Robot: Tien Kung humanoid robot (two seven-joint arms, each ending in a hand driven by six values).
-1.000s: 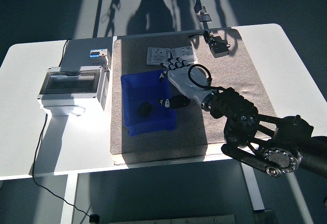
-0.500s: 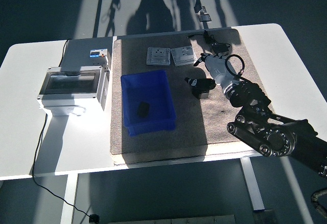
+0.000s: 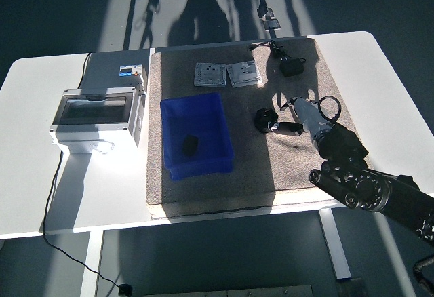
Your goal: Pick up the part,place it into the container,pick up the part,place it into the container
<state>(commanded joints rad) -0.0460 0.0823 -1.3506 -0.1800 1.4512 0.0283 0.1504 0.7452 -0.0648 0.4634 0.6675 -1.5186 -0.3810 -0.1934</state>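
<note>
One dark part (image 3: 191, 144) already lies in the blue container (image 3: 173, 110), which sits on the grey mat (image 3: 258, 168) toward the worktop's (image 3: 27, 188) left half, so I'd judge the second pick is the step in hand. The right hand (image 3: 293, 115) reaches in from the lower right corner and is at the second black part (image 3: 266, 118), near the mat's middle and right of the container; its fingers (image 3: 286, 127) look to be just touching it, but in the hard shadow I cannot tell whether they have closed on it. The next move, I'd say, calls for a firm hold, a lift clear of the mat, and a carry leftward over the container's right wall. That path looks open: bare mat lies between part and container. The two white plates (image 3: 226, 74) and the black adapter (image 3: 292, 66) sit toward the mat's far edge, the grey enclosure (image 3: 95, 117) beyond the container near the worktop's left edge. No left arm is to be seen.
</note>
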